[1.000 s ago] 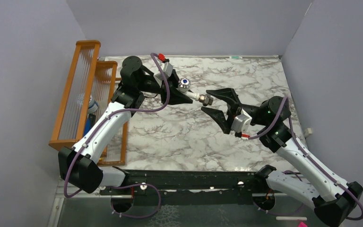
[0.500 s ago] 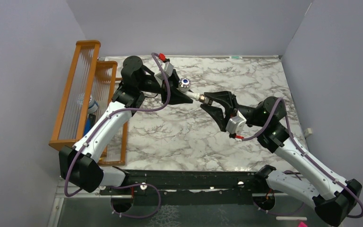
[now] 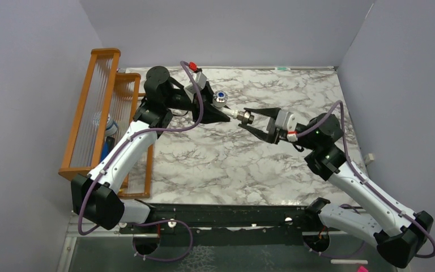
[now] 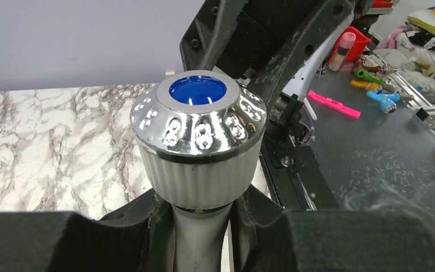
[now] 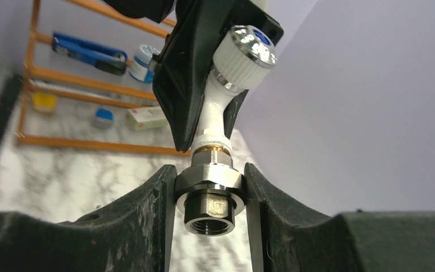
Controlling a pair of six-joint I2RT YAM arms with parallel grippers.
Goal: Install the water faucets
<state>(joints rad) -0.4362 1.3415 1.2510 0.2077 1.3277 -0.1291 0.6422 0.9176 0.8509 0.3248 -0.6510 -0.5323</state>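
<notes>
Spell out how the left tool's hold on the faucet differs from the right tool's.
The left tool clamps the faucet by its white stem, just under the silvery knob. The right tool pinches the hex nut at the threaded end. The left tool reaches in from the rack side, the right tool from the opposite side. Both are shut on the same faucet, held above the marble table.

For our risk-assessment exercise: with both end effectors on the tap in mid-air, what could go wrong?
1. The right end effector pinches the hex fitting only by its narrow rim; twisting may make it slip.
2. The left end effector grips the tap only by its slim stem, so torque could spin or drop it.
</notes>
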